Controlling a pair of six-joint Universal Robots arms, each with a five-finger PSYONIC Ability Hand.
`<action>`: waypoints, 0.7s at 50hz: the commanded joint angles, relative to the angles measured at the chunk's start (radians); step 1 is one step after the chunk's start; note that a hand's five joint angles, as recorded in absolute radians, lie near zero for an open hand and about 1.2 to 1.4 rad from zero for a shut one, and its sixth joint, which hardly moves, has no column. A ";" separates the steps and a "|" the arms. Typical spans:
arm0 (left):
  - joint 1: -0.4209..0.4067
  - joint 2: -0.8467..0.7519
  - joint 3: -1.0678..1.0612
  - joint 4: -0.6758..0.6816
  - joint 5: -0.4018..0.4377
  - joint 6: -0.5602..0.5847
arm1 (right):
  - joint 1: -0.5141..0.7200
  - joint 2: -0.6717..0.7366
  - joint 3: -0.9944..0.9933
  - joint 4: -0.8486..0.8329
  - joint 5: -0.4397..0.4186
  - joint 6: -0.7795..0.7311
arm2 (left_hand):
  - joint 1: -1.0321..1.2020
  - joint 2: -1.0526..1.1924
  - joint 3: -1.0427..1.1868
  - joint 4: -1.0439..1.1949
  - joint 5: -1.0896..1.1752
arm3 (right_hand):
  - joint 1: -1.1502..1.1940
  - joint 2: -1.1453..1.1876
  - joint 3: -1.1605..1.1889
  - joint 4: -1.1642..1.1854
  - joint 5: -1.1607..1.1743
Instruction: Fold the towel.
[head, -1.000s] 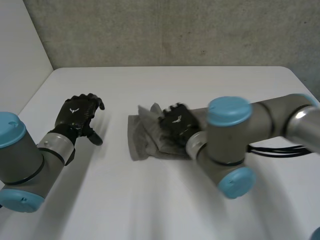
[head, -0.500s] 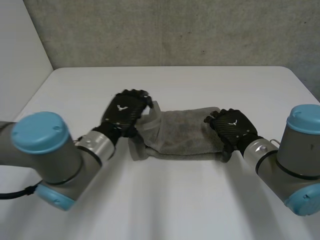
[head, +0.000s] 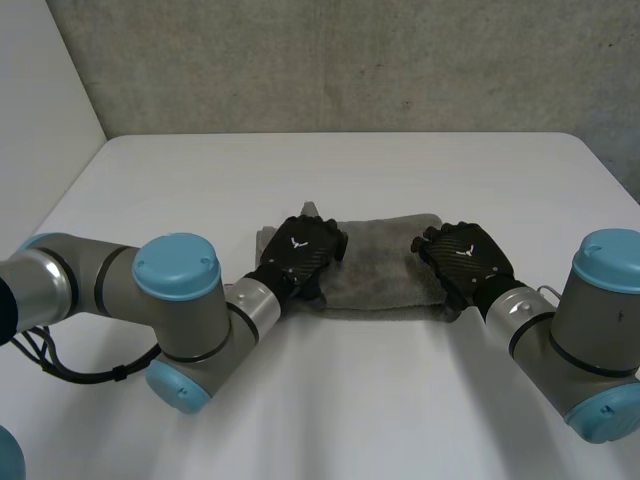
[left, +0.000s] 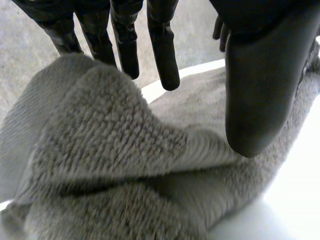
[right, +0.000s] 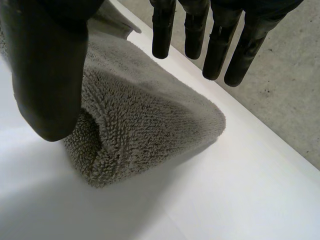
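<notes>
A grey towel lies folded into a thick strip near the middle of the white tabletop. The left hand is over the towel's left end, where the cloth bunches into a raised fold. Its fingers are straight, its thumb is down at the fold, and it grasps nothing. The right hand is over the towel's right end, with fingers straight and thumb held apart, and nothing in its grasp.

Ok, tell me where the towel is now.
In the head view the towel lies centred on the table, the left hand over its left end and the right hand over its right end.
</notes>
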 joint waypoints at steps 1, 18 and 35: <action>0.051 0.039 -0.069 -0.042 -0.128 0.042 | 0.002 0.016 0.000 0.000 0.000 -0.006 | -0.006 0.007 0.004 0.006 -0.007 | 0.061 0.066 0.058 0.057 0.041; 0.062 0.121 -0.250 -0.041 -0.168 0.042 | 0.000 0.082 -0.014 0.000 -0.002 -0.012 | -0.033 -0.019 -0.023 -0.020 -0.033 | 0.401 0.406 0.398 0.397 0.381; 0.056 0.256 -0.377 -0.044 -0.160 0.041 | -0.031 0.008 0.018 0.045 -0.002 -0.013 | -0.059 -0.046 -0.049 -0.046 -0.059 | 1.035 1.040 1.032 1.031 1.015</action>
